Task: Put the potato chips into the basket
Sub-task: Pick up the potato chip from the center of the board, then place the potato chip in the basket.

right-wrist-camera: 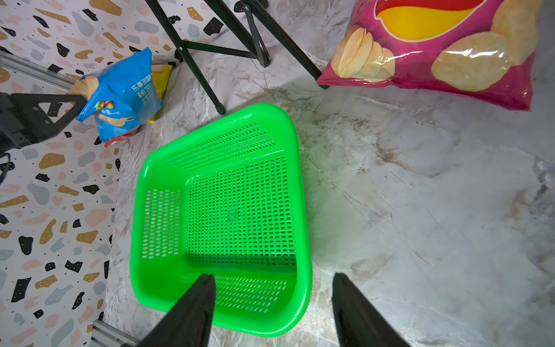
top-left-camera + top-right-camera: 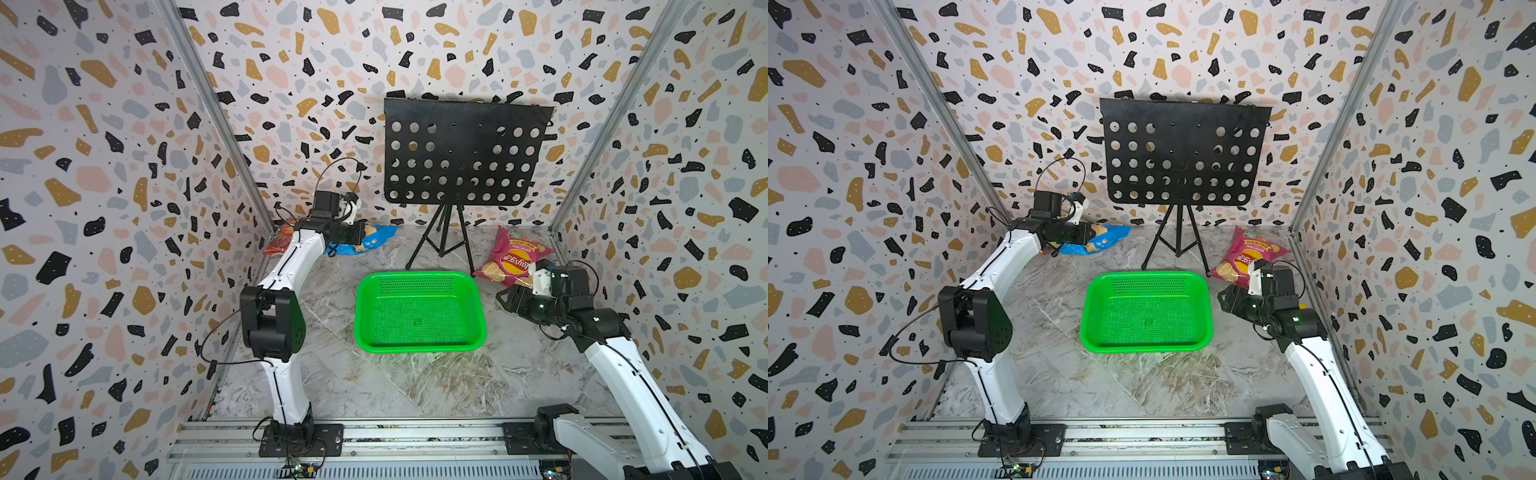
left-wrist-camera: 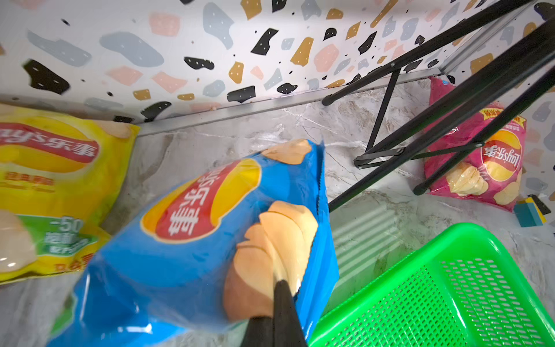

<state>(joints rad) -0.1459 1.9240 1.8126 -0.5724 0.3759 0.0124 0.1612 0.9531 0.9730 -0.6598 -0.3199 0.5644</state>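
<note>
Gripper [image 3: 280, 284] on extended left arm [image 2: 291, 257] pinches blue bag [image 3: 180, 255].

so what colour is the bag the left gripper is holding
Blue; the bag shows best in the left wrist view.

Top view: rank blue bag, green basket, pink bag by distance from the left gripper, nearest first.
1. blue bag: back left, pinched in the shut left gripper.
2. green basket: centre of the table.
3. pink bag: back right, near the right wall.
</note>
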